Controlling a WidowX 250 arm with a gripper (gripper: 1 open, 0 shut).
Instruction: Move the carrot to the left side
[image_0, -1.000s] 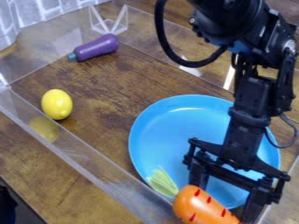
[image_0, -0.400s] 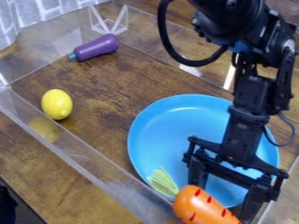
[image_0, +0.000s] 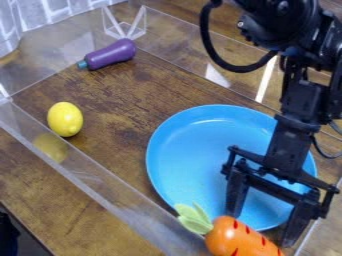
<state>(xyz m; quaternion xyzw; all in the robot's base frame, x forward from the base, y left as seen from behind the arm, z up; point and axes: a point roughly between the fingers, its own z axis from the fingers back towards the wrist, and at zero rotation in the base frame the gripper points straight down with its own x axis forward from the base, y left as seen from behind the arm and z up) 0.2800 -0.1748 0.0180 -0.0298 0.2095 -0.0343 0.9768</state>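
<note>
Carrot lay at the bottom edge of the single camera view, just in front of the near rim of the blue plate, its orange body partly cut off by the frame and its light green leaves pointing left over the plate's edge. Gripper stood directly above and behind the carrot, pointing steeply downward, its two black fingers set wide apart just behind the carrot's body. Contact between fingers and carrot could not be confirmed; nothing was clamped. Black robot arm rose from the gripper toward the top right corner, with cables looped beside it.

Lemon, yellow, sat on the wooden table well left of the plate, near a clear plastic wall running along the table's front edge. Eggplant, purple with a green stem end, lay farther back near the upper left, well apart from both lemon and plate.
</note>
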